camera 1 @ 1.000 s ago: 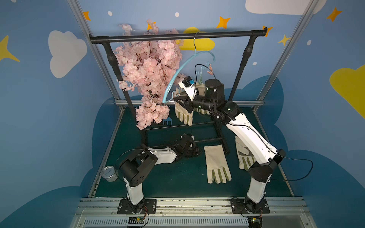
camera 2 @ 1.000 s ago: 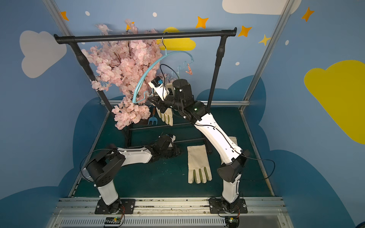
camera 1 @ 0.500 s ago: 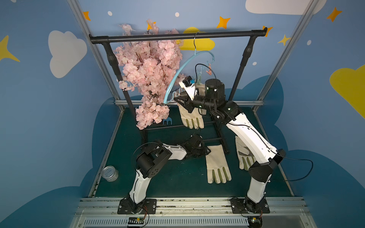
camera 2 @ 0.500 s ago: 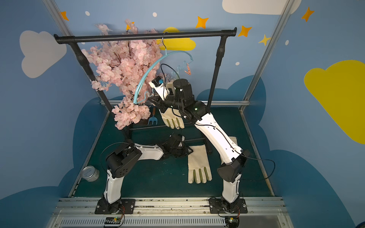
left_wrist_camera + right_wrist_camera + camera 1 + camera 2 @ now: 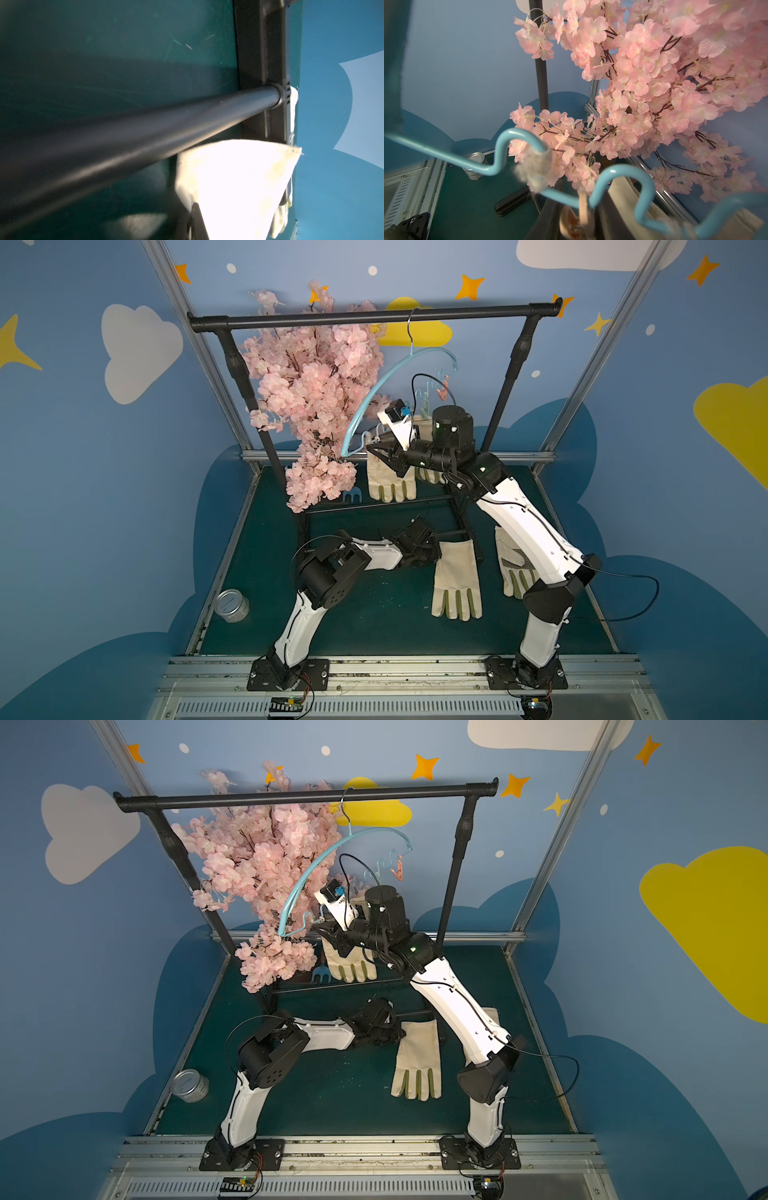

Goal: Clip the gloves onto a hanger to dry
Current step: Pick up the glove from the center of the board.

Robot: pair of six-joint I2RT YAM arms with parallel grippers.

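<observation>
Left fingers (image 5: pixel 194 220): newly closed, from open, on cuff of flat glove (image 5: pixel 456 580) on bench (image 5: pixel 374 614); pickup apparently begun. Right fingers (image 5: pixel 544 224): pinching pink peg (image 5: pixel 583 209) on hanger (image 5: pixel 500 158), beside hung gloves (image 5: pixel 390 483).

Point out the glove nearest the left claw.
The mid-mat glove lying flat, left claw at its cuff. Two hanging gloves are farther; the fourth glove lies under the right arm.

Right gripper (image 5: pixel 382 454) reaches the low end of a tilted light-blue hanger (image 5: pixel 399 373) on the black rack (image 5: pixel 374 317), where two gloves (image 5: pixel 390 485) hang beside pink blossoms (image 5: pixel 316 406). Left gripper (image 5: pixel 433 551) sits at the cuff of a flat glove (image 5: pixel 455 585) mid-worktop (image 5: pixel 374 622). A tin (image 5: pixel 232 605) stands near the left edge.
</observation>
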